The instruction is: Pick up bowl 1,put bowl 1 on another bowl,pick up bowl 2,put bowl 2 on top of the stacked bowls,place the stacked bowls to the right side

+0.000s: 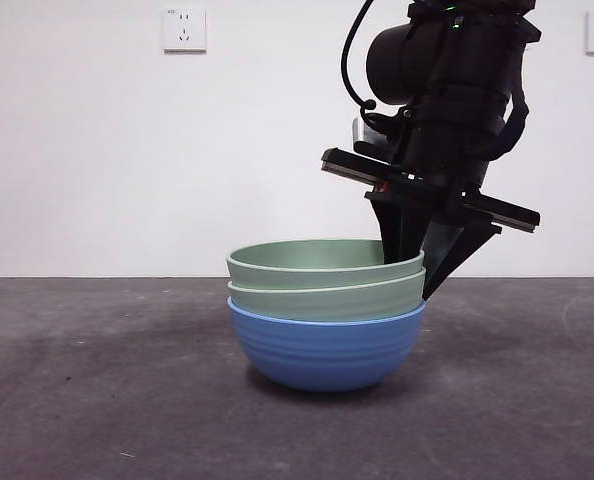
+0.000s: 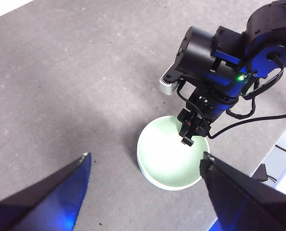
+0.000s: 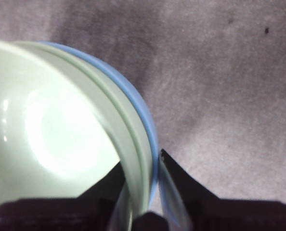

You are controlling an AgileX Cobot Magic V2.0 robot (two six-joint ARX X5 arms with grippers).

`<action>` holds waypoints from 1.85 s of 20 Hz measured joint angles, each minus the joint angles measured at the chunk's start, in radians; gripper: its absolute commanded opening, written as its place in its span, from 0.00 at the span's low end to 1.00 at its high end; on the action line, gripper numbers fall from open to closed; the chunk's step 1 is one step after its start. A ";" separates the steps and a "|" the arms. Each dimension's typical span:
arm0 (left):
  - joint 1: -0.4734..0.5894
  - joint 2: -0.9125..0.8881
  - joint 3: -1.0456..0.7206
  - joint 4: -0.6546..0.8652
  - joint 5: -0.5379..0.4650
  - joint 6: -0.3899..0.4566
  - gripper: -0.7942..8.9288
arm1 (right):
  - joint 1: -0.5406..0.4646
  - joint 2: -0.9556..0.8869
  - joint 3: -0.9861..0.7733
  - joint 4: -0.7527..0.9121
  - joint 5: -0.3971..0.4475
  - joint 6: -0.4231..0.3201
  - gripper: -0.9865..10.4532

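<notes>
Front view: right end effector (image 1: pixel 409 262) clamps the stacked bowls' (image 1: pixel 325 312) rim (all three nested), ready to shift them right.

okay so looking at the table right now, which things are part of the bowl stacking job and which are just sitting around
Part of the job:
- blue bowl, bottom of the stack
- two green bowls nested on it
- right end effector, jaws straddling the stack's rim
- left end effector, waiting above, open

Just there:
- wall sockets
- grey table
</notes>
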 measured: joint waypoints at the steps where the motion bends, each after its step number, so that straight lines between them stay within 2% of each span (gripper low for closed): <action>1: 0.000 0.000 0.000 0.000 0.000 0.000 0.47 | -0.006 -0.005 0.000 0.000 0.001 -0.004 0.07; 4: 0.000 0.000 0.000 -0.005 0.000 0.000 0.47 | -0.040 -0.058 -0.002 0.001 0.001 -0.018 0.07; 7: 0.000 0.000 0.000 -0.006 0.000 0.002 0.47 | -0.142 -0.106 -0.002 0.007 0.002 -0.035 0.07; 11: 0.000 0.000 0.000 -0.023 0.000 0.007 0.47 | -0.278 -0.103 -0.002 0.037 0.006 -0.059 0.07; 18: 0.000 0.000 0.000 -0.026 0.001 0.007 0.47 | -0.415 -0.024 -0.003 0.117 0.010 -0.076 0.07; 25: 0.000 0.000 0.000 -0.037 0.001 0.007 0.47 | -0.443 0.018 0.000 0.143 -0.005 -0.097 0.08; 29: 0.000 0.000 0.000 -0.037 0.001 0.007 0.47 | -0.444 0.026 0.004 0.148 -0.005 -0.100 0.29; 37: 0.000 0.000 0.000 -0.037 0.001 0.007 0.47 | -0.439 0.044 0.003 0.150 -0.002 -0.106 0.29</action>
